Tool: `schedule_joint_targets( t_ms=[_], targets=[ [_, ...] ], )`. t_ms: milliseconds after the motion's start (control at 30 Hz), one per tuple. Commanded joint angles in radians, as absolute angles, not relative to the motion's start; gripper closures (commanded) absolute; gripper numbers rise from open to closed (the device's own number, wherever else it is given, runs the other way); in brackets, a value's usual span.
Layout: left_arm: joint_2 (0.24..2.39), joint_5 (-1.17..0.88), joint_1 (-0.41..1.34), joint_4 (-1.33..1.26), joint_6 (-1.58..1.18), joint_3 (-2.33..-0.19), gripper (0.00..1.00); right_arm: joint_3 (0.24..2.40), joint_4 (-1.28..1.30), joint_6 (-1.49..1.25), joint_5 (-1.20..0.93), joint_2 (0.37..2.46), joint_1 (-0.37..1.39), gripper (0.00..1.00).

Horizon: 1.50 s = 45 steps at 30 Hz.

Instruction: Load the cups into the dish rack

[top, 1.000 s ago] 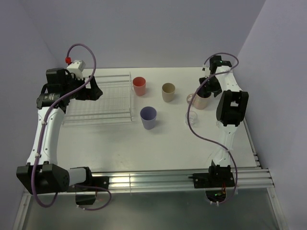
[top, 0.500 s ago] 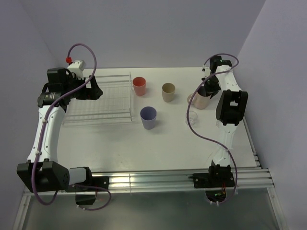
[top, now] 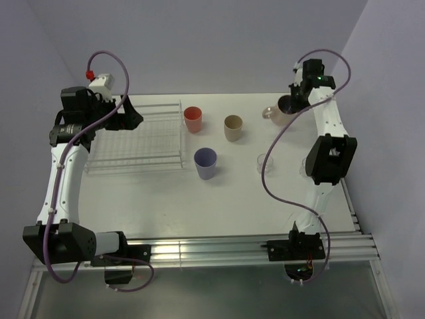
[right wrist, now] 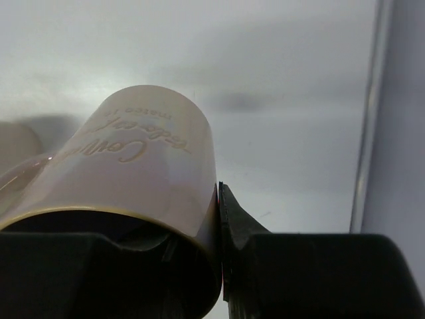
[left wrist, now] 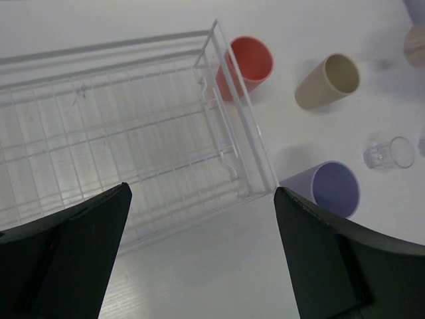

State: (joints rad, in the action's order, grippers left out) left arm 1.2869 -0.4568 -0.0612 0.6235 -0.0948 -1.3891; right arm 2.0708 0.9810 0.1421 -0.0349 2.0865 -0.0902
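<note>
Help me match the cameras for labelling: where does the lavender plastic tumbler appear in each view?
Top external: the lavender plastic tumbler stands mid-picture, just right of the clear-barred dish rack, at its near right corner.
Left wrist: lower right, beyond the rack's corner.
Right wrist: not in it; a pale pink mug fills the view.
Shared landmark: the tan plastic cup, in the top and left wrist views only.

Glossy pink mug (right wrist: 133, 176), smooth glaze; dish rack (left wrist: 234, 129) clear plastic bars; lavender tumbler (left wrist: 332, 189) matt plastic; table (top: 219, 209) smooth white.
</note>
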Motion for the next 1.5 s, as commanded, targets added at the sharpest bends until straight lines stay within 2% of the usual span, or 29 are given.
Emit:
schedule_joint_targets(
  t_ms=[0,167,200,267,300,333,367,467,500,600,900,1000,1100,1233,1267,1333,1467],
  targets=[
    [1.246,-0.567,-0.058,0.514,-0.15,-1.466,0.01,2.044,0.638,0.087,-0.08,1.835,-0.1,1.0],
    [1.267,-0.857,-0.058,0.506,-0.231,-1.528,0.04,1.745,0.266,0.081,-0.162,1.579,-0.094,1.0],
    [1.272,-0.994,-0.058,0.468,-0.265,-1.523,0.04,1.688,0.12,0.075,-0.201,1.498,-0.089,1.0],
    [1.278,-1.112,-0.058,0.381,-0.448,-1.473,0.07,1.521,-0.042,0.077,-0.224,1.418,-0.069,1.0],
    [1.276,-1.226,-0.058,0.312,-0.539,-1.441,0.07,1.461,-0.213,0.09,-0.238,1.381,-0.043,1.0],
    [1.275,-1.274,-0.054,0.103,-0.639,-1.401,0.07,1.407,-0.295,0.101,-0.283,1.309,-0.028,1.0],
    [1.26,-1.314,-0.043,-0.031,-0.87,-1.308,0.06,1.306,-0.375,0.113,-0.304,1.277,-0.009,1.0],
    [1.238,-1.382,-0.002,-0.478,-1.208,-1.172,0.05,1.148,-0.633,0.173,-0.35,1.181,0.102,1.0],
    [1.241,-1.39,0.033,-0.492,-1.219,-1.166,0.05,1.112,-0.747,0.19,-0.366,1.149,0.127,1.0],
    [1.246,-1.419,0.124,-0.457,-1.186,-1.163,0.05,1.017,-0.879,0.228,-0.414,1.106,0.239,1.0],
    [1.262,-1.405,0.247,-0.192,-0.967,-1.17,0.1,0.999,-0.881,0.206,-0.425,1.046,0.508,1.0],
    [1.252,-1.394,0.271,-0.219,-0.978,-1.134,0.13,1.005,-0.851,0.201,-0.439,1.031,0.555,1.0],
    [1.22,-1.356,0.281,-0.479,-1.17,-1.049,0.21,0.988,-0.847,0.238,-0.437,1.016,0.59,1.0],
    [1.201,-1.287,0.282,-1.026,-1.544,-0.902,0.27,0.985,-0.822,0.258,-0.423,1.005,0.617,1.0],
    [1.209,-1.278,0.285,-1.24,-1.681,-0.888,0.27,0.983,-0.821,0.262,-0.423,1.005,0.62,1.0],
    [1.213,-1.266,0.29,-1.324,-1.742,-0.87,0.27,0.98,-0.819,0.268,-0.423,1.002,0.623,1.0],
    [1.189,-1.259,0.294,-1.299,-1.709,-0.867,0.26,0.971,-0.807,0.294,-0.44,1.002,0.624,1.0]
  ],
)
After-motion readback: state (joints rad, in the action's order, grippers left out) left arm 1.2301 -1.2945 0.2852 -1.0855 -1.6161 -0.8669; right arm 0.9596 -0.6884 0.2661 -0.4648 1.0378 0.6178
